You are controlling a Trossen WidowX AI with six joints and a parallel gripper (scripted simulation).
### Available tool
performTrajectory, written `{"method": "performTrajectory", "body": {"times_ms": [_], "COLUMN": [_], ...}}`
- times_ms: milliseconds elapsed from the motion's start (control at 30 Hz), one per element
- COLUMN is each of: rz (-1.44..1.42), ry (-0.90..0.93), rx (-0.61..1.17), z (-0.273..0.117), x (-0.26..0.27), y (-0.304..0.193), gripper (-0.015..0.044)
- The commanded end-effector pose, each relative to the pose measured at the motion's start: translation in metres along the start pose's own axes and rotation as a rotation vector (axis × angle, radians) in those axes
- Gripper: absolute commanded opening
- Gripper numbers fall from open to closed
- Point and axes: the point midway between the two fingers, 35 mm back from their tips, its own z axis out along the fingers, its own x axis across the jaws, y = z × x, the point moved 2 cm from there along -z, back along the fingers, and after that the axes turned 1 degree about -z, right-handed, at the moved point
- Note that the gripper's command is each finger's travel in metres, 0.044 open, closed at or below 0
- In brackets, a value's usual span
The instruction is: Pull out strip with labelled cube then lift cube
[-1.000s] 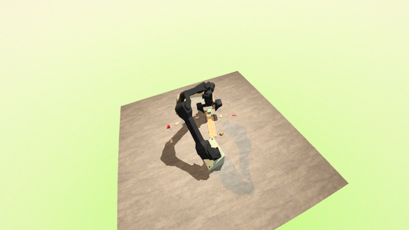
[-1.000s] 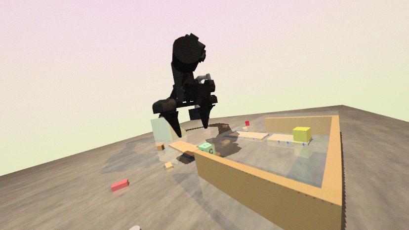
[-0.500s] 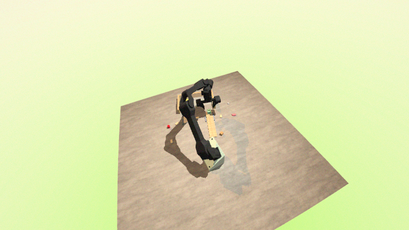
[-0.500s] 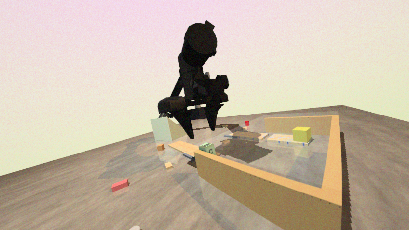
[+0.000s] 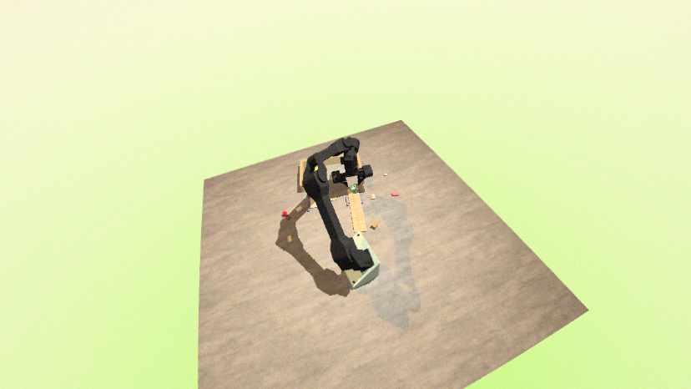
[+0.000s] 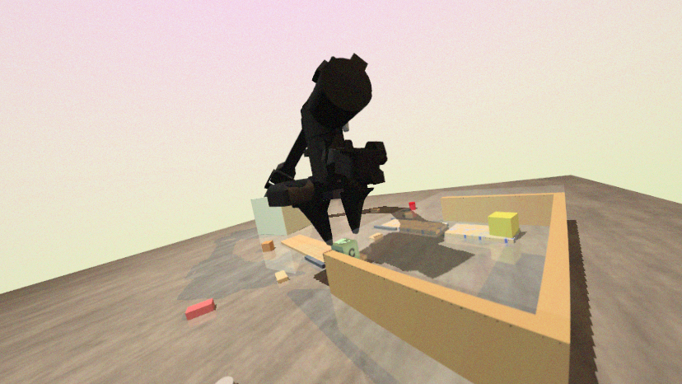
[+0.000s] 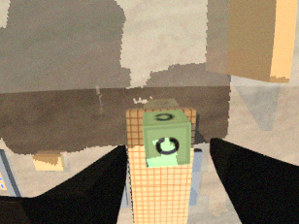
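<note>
The green labelled cube [image 5: 354, 189] [image 6: 344, 249] [image 7: 167, 132] sits on the far end of a gridded tan strip [image 5: 357, 212] [image 6: 305, 246] [image 7: 160, 193], which looks in one piece and runs toward the arm's base. My gripper [image 5: 354, 185] [image 6: 343, 238] [image 7: 168, 148] is open and empty, pointing down. Its fingertips are near the cube's top, one toward either side; no contact shows. A yellow cube [image 6: 502, 224] sits on another strip piece [image 6: 464, 231] inside the wooden frame. A narrow gap parts that piece from a shadowed piece [image 6: 422, 226] nearer the base.
The wooden frame's wall [image 6: 448, 305] [image 7: 249, 38] stands close to the labelled cube. An orange block [image 5: 373, 225] [image 6: 268, 245] lies beside the strip. A small tan block [image 5: 373, 196] [image 6: 281, 276], a red block [image 5: 395, 194] [image 6: 200, 309] and a red cylinder [image 5: 284, 213] [image 6: 412, 205] lie around.
</note>
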Motion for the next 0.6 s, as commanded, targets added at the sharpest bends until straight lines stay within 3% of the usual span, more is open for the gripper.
{"method": "performTrajectory", "body": {"times_ms": [0, 567], "rz": [0.008, 0.007], "ry": [0.007, 0.009], "rx": [0.005, 0.005], "z": [0.009, 0.031], "x": [-0.001, 0.0], "y": [-0.001, -0.002], "gripper": [0.025, 0.025]}}
